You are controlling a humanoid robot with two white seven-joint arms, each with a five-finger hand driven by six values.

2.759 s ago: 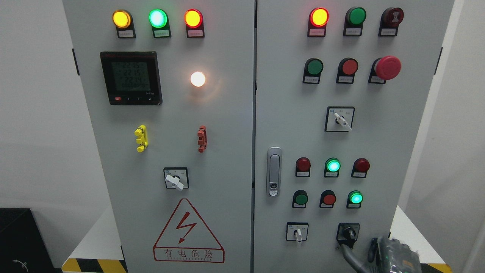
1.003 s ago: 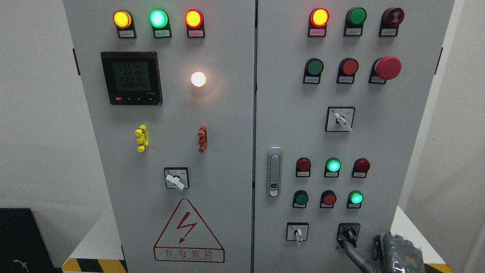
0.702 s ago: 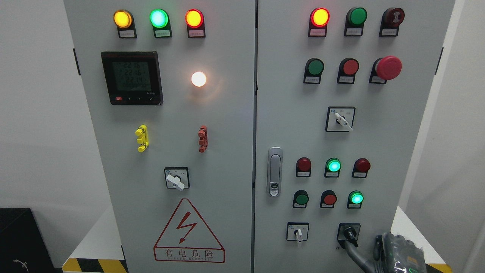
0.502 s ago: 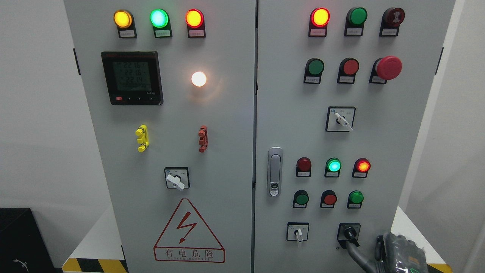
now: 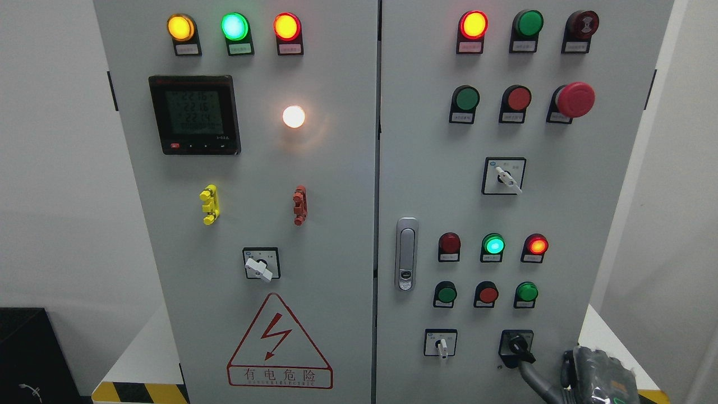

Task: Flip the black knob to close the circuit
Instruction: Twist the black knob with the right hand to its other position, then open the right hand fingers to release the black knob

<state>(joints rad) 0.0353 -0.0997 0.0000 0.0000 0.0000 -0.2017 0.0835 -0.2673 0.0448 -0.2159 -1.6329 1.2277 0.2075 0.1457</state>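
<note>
Grey sheet-metal control cabinet (image 5: 336, 168), 2 doors. 1 black knob (image 5: 519, 344), lower right of the right door, lever tilted down-right. 3 white-lever rotary selectors. 1 red mushroom stop button (image 5: 575, 99). 1 square digital meter (image 5: 194, 115). Right hand (image 5: 594, 376), grey and glossy: 1 finger (image 5: 533, 377) reaches up to the knob, apparently touching; no closed grasp visible.

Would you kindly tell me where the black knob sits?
Head view: black knob is low on the right door, right of a white selector switch, under the green button.
</note>
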